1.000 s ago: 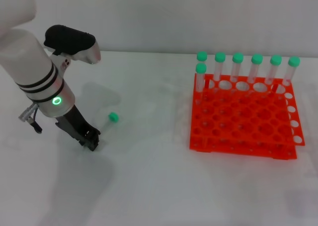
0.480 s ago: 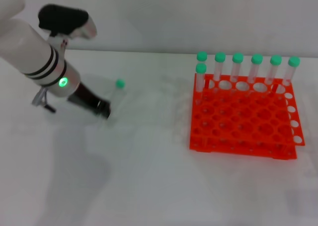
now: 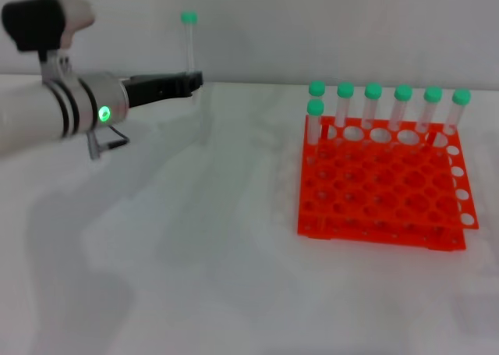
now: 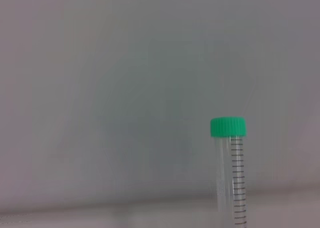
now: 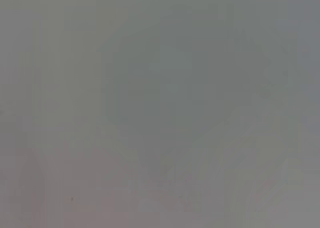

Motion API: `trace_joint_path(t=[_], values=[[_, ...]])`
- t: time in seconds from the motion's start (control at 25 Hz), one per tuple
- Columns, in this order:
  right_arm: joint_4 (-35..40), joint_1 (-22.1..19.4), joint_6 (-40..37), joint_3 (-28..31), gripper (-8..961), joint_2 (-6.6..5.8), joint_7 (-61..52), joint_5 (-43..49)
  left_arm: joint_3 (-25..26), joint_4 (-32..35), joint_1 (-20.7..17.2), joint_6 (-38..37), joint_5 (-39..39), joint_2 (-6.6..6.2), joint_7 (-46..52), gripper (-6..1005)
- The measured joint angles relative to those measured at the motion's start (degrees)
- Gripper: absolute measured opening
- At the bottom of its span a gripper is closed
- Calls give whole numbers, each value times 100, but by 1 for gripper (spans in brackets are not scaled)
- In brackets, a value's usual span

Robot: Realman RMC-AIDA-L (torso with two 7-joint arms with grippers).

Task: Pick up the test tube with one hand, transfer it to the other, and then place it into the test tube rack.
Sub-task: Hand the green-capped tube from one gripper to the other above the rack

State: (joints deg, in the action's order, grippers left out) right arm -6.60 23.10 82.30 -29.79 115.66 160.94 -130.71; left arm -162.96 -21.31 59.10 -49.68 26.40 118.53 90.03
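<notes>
Above the white table (image 3: 195, 277), the left gripper (image 3: 191, 82) reaches sideways, clenched on the test tube (image 3: 188, 47), which stands upright from its tip against the pale grey wall (image 3: 257, 27). Well right of the gripper, the test tube rack (image 3: 382, 183) sits on the table with seven capped tubes (image 3: 373, 105) along its far edge.

Test tube (image 3: 188, 44) left of rack (image 3: 380, 185)

White table (image 3: 234, 292), 7 racked tubes (image 3: 373, 105)
</notes>
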Motion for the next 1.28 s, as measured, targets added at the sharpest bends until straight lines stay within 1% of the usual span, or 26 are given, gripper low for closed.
trace_joint_path(t=[0.08, 0.16, 0.24, 0.32, 0.36, 0.44, 0.48, 0.52, 0.56, 0.64, 0.72, 0.8, 0.84, 0.88, 0.96, 1.04, 1.12, 1.16, 1.28], values=[[1, 0, -13, 5, 871, 0, -1, -6, 1, 514, -463, -272, 1470, 15, -1363, 191], [0, 3, -20, 34, 871, 0, -1, -11, 3, 1050, -890, -674, 2606, 31, -2631, 191], [3, 11, -32, 71, 871, 0, -1, -15, 2, 1648, -1299, -1151, 3309, 56, -3732, 191], [8, 20, -48, 91, 871, 0, -8, -16, 3, 2223, -1602, -1511, 3589, 71, -4568, 191], [10, 24, -59, 91, 871, 0, -31, -15, 0, 2519, -1725, -1646, 3607, 88, -4944, 191], [20, 28, -47, 85, 871, -1, -231, -10, 2, 3110, -1915, -1743, 3371, 107, -5676, 191], [176, -4, 32, -29, 871, -13, -751, 61, 0, 3378, -1985, -1742, 3171, 118, -5987, 191], [176, -4, 32, -29, 871, -13, -751, 61, 1, 3606, -2022, -1730, 2958, 128, -6215, 191], [304, -54, 64, -103, 871, -25, -1078, 103, 0, 3760, -2042, -1699, 2717, 143, -6385, 191], [699, -197, 85, -306, 871, -59, -1819, 283, 0, 3981, -2034, -1634, 2284, 161, -6574, 191], [1367, -419, 123, -590, 871, -115, -2675, 566, 3, 4133, -1947, -1494, 1858, 160, -6625, 191], [1997, -620, 208, -818, 871, -217, -3394, 918, 1, 4220, -1799, -1199, 1518, 149, -6599, 191], [2283, -711, 277, -915, 871, -291, -3698, 1105, 3, 4241, -1693, -930, 1354, 148, -6555, 191], [2501, -765, 415, -978, 871, -388, -3981, 1355, 0, 4250, -1653, -832, 1281, 148, -6530, 191], [2642, -778, 714, -1008, 871, -568, -4257, 1678, 1, 4250, -1561, -600, 1105, 142, -6461, 191], [2675, -697, 1048, -1014, 871, -790, -4475, 2088, 1, 4230, -1522, -517, 1013, 136, -6435, 191], [2720, -563, 1282, -1019, 871, -934, -4696, 2538, 1, 4212, -1510, -501, 964, 135, -6440, 191], [2756, -478, 1359, -1018, 871, -981, -4796, 2750, 1, 4203, -1503, -501, 927, 134, -6446, 191], [2798, -213, 1426, -1021, 871, -975, -4988, 3222, 1, 4186, -1477, -506, 859, 130, -6445, 191]])
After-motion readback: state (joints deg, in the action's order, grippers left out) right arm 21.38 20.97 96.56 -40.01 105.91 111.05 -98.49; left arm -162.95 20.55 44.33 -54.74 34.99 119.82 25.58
